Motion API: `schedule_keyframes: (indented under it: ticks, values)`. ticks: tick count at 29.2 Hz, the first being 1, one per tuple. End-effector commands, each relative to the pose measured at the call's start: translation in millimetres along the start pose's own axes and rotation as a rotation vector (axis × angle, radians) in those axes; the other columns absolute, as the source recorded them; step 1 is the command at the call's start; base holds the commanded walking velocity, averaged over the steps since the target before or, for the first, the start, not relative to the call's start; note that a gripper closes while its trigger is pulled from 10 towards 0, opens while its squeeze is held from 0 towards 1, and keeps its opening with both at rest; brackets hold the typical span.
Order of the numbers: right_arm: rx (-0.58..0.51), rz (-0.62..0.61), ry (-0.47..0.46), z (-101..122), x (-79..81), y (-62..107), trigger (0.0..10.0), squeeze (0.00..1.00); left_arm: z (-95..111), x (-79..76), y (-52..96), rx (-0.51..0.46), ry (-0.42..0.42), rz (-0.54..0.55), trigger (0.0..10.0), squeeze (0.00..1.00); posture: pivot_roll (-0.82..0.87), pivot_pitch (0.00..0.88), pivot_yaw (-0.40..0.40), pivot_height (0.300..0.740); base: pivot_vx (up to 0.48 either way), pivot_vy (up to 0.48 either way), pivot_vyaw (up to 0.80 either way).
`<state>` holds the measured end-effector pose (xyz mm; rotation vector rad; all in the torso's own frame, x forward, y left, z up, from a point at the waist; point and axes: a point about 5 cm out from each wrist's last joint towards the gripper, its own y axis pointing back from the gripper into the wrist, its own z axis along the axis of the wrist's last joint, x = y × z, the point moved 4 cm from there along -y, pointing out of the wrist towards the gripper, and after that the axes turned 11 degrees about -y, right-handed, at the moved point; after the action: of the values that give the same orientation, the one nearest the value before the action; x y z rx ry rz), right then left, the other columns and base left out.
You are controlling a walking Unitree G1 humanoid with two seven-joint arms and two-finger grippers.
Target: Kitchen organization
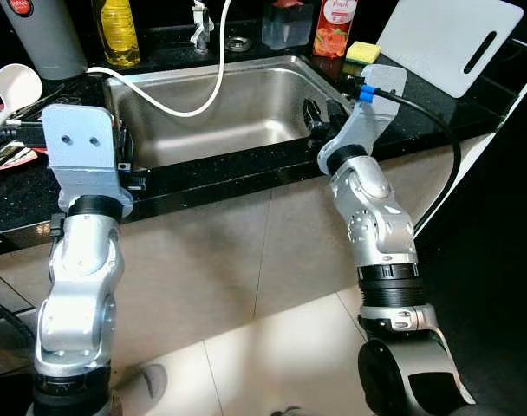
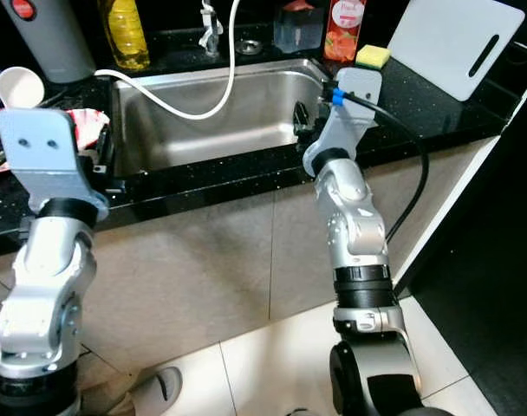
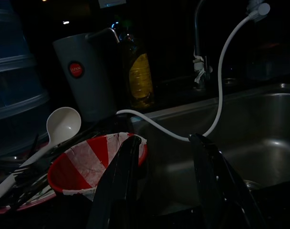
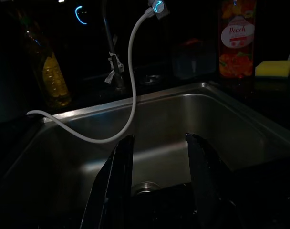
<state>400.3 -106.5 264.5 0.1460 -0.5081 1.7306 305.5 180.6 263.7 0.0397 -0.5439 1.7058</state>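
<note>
My left gripper (image 3: 164, 188) is open and empty, held at the counter's front edge by the sink's left corner. Just beyond its fingers, left of the sink, a red-and-white striped bowl (image 3: 83, 164) sits on the black counter with a white ladle (image 3: 64, 124) beside it. My right gripper (image 4: 159, 186) is also open and empty, at the front right edge of the stainless sink (image 1: 272, 100), pointing into the basin. A white hose (image 1: 213, 91) loops from the tap down into the sink.
Along the back of the counter stand a grey jug (image 1: 42, 35), a yellow oil bottle (image 1: 116, 30), a clear container (image 1: 285, 26) and a peach juice carton (image 1: 335, 26). A yellow sponge (image 1: 362, 52) and a white cutting board (image 1: 450, 39) lie at the right.
</note>
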Motion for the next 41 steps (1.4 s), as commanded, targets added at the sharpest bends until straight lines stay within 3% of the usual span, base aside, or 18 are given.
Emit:
schedule_keyframes:
  ticks: [1,6,14,41]
  values:
    - [0.003,0.004,0.012,-1.0,0.6,1.7,10.0,0.00,0.0,-2.3,-1.0,-0.002,0.014,-0.001,10.0,0.00,0.16,0.000,-0.008,0.740,0.000,0.000,0.00]
    - [-0.019,0.010,0.062,2.4,0.9,1.8,10.0,0.00,3.5,-3.5,-0.9,-0.025,-0.001,-0.001,10.0,0.00,0.16,0.000,-0.001,0.740,0.000,0.000,0.00]
    - [-0.021,0.005,0.069,1.9,-0.7,2.1,10.0,0.00,6.4,-1.6,-3.4,-0.048,-0.011,0.007,10.0,0.00,0.16,0.000,0.004,0.740,0.098,0.000,0.00]
    - [-0.011,0.006,0.080,-2.1,-1.2,1.4,10.0,0.00,8.5,-2.9,-3.7,-0.063,-0.023,0.015,10.0,0.00,0.17,0.000,-0.007,0.740,0.449,0.000,0.00]
